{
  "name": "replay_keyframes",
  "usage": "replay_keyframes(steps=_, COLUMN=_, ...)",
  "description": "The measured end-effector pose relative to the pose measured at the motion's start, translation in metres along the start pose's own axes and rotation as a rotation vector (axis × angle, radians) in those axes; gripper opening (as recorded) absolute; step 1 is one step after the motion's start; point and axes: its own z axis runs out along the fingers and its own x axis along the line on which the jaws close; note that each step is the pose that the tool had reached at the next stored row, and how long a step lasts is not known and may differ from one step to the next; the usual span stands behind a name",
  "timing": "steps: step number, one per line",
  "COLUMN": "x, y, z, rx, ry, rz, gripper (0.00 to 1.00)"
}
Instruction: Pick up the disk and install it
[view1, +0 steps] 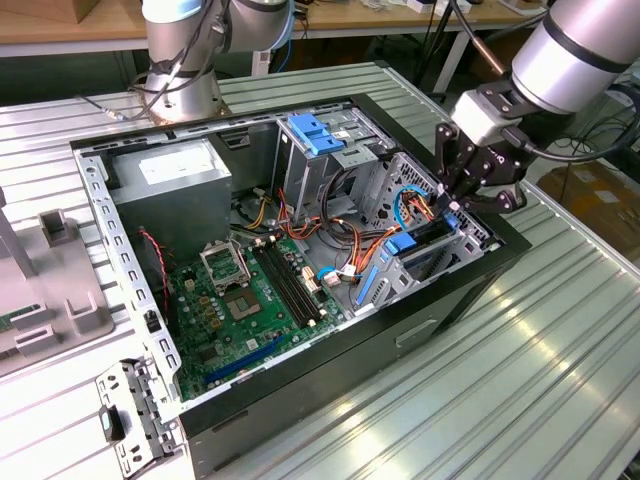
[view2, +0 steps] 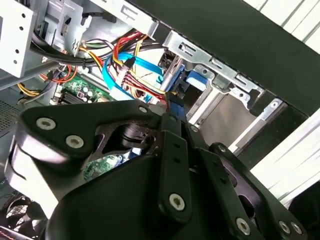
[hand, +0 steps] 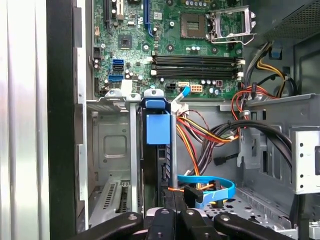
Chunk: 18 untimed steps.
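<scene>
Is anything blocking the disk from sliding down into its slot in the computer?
Nothing visible blocks it. The disk stands on edge in the metal drive cage, with the gripper right at its near edge. The loose blue cable and orange wires lie beside the cage, not inside the slot.

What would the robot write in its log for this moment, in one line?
step: installing disk | gripper: at drive cage, over disk's blue rail | disk: standing on edge in cage slot | place: open computer case
</scene>
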Motion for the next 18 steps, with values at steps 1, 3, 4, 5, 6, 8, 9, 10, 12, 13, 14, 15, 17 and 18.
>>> replay_keyframes(steps=1, x=0.0000, y=-0.0016, z=0.0006, rx=-0.0047, ry=0.0000, rz=0.001, gripper=0.11)
replay_keyframes(steps=3, x=0.0001, y=-0.0020, z=0.0010, rx=-0.0080, ry=0.0003, rz=0.001, gripper=0.11)
replay_keyframes(steps=4, x=0.0002, y=-0.0020, z=0.0017, rx=-0.0091, ry=0.0002, rz=0.001, gripper=0.11)
replay_keyframes(steps=5, x=0.0004, y=-0.0021, z=0.0025, rx=-0.0104, ry=0.0001, rz=0.001, gripper=0.11)
replay_keyframes(steps=6, x=0.0005, y=-0.0021, z=0.0036, rx=-0.0118, ry=0.0001, rz=0.002, gripper=0.11)
replay_keyframes(steps=8, x=0.0008, y=-0.0022, z=0.0060, rx=-0.0150, ry=0.0004, rz=0.002, gripper=0.11)
replay_keyframes(steps=9, x=0.0010, y=-0.0022, z=0.0079, rx=-0.0173, ry=0.0008, rz=0.002, gripper=0.11)
replay_keyframes(steps=10, x=0.0013, y=-0.0022, z=0.0097, rx=-0.0189, ry=0.0002, rz=0.002, gripper=0.11)
replay_keyframes(steps=12, x=0.0013, y=-0.0022, z=0.0101, rx=-0.0193, ry=0.0007, rz=0.002, gripper=0.11)
replay_keyframes(steps=13, x=0.0014, y=-0.0023, z=0.0101, rx=-0.0193, ry=0.0008, rz=0.002, gripper=0.11)
replay_keyframes(steps=14, x=0.0013, y=-0.0028, z=0.0101, rx=-0.0195, ry=0.0003, rz=0.002, gripper=0.11)
replay_keyframes(steps=15, x=0.0012, y=-0.0045, z=0.0089, rx=-0.0194, ry=-0.0010, rz=0.002, gripper=0.11)
replay_keyframes(steps=17, x=0.0008, y=-0.0078, z=0.0063, rx=-0.0196, ry=-0.0026, rz=0.002, gripper=0.11)
replay_keyframes(steps=18, x=0.0005, y=-0.0094, z=0.0045, rx=-0.0196, ry=-0.0034, rz=0.002, gripper=0.11)
